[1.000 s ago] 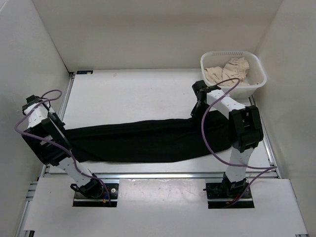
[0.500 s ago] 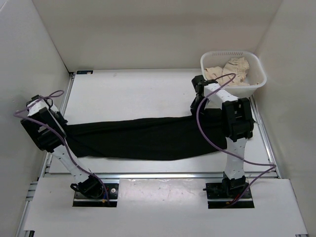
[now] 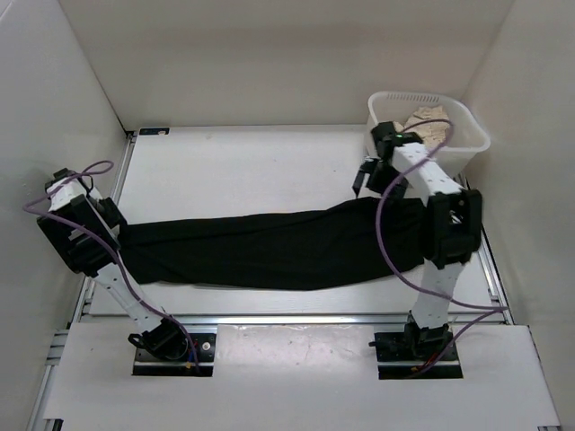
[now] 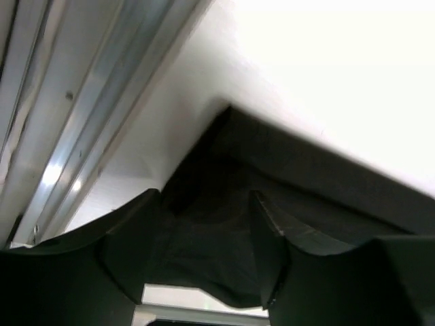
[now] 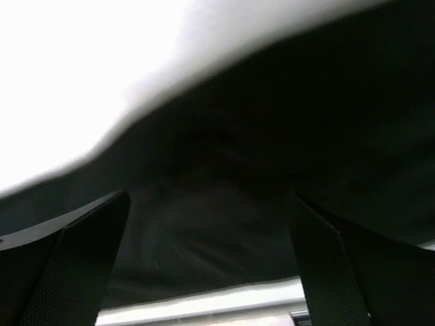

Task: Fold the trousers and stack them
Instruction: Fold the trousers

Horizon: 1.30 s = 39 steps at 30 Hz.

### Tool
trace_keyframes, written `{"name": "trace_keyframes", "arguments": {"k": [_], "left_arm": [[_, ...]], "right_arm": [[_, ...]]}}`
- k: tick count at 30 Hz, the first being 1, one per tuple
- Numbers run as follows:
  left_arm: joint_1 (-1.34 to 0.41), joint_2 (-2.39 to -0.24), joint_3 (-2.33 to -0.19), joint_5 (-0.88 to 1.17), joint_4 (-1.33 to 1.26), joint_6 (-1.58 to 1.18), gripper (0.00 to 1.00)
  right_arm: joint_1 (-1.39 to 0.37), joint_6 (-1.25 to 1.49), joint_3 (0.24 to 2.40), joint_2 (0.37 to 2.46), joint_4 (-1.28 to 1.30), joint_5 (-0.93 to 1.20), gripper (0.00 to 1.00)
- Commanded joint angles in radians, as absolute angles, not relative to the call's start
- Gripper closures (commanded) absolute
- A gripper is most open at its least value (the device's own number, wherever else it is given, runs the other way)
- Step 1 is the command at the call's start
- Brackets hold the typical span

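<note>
Left gripper (image 4: 204,197), lower left of the top view: cloth lies between its half-spread fingers; clamped or not, cannot tell. Trousers (image 3: 269,251) lie flat across the lower middle of the table (image 3: 243,171) as one long band, legs apparently together. Right gripper (image 5: 207,197), upper right: jaws spread, empty, over the cloth. Basket (image 3: 472,148), far right corner. Judged: lengthwise fold done; crosswise folds and stacking remain.

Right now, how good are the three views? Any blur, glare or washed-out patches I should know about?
Top view: sharp except for the blurred moving right arm, and evenly lit, but the trousers read as flat black, folds barely visible. Left wrist view: table washed out white at the upper right; trousers fairly clear. Right wrist view: soft and blurred, white glare at the upper left, the trousers nearly featureless.
</note>
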State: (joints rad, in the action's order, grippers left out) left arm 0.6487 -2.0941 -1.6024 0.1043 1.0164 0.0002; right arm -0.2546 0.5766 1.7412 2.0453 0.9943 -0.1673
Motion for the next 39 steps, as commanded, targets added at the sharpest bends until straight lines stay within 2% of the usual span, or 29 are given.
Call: {"name": "trace_keyframes", "arguments": {"k": [1,2,5,8,11,14,17,20,21,25,31,34,39], "left_arm": [[0.653,-1.956,-1.563,0.089,1.014,0.000,0.33],[0.653,-1.933,-1.551,0.098,1.014,0.000,0.32],[0.653,-1.896,-1.499,0.107,1.014,0.000,0.32],[0.653,-1.884,-1.465,0.107,1.014,0.000,0.32],[0.653,-1.884,-1.453,0.107,1.014,0.000,0.32],[0.653,-1.896,-1.476,0.097,1.023,0.000,0.31],[0.653,-1.885,-1.467,0.097,1.023,0.000,0.31],[0.653,-1.885,-1.442,0.097,1.023,0.000,0.31],[0.653,-1.885,-1.433,0.097,1.023,0.000,0.31],[0.653,-1.876,-1.433,0.097,1.023,0.000,0.31],[0.653,-1.856,-1.433,0.074,1.023,0.000,0.30],[0.653,-1.856,-1.445,0.064,1.034,0.000,0.29],[0.653,-1.847,-1.445,0.064,1.043,0.000,0.29]], "right_arm": [[-0.128,0.532,1.637,1.733,1.091,-0.149,0.01],[-0.059,0.546,1.499,1.680,1.068,-0.047,0.01],[-0.005,0.557,1.262,1.484,0.994,0.046,0.01],[0.005,0.557,1.139,1.385,0.963,0.002,0.01],[0.005,0.528,1.124,1.419,0.917,0.083,0.01],[0.005,0.604,1.111,1.419,0.907,-0.003,0.01],[0.005,0.731,1.069,1.384,0.922,-0.196,0.01],[0.014,0.746,1.046,1.370,0.778,-0.304,0.07],[0.014,0.761,1.066,1.382,0.740,-0.313,0.11],[0.005,0.790,1.250,1.593,0.693,-0.374,0.11],[-0.005,0.802,1.682,1.976,0.862,-0.462,0.07],[-0.014,0.790,1.770,2.039,0.855,-0.462,0.06],[-0.051,0.779,1.735,2.000,0.795,-0.419,0.06]]}}
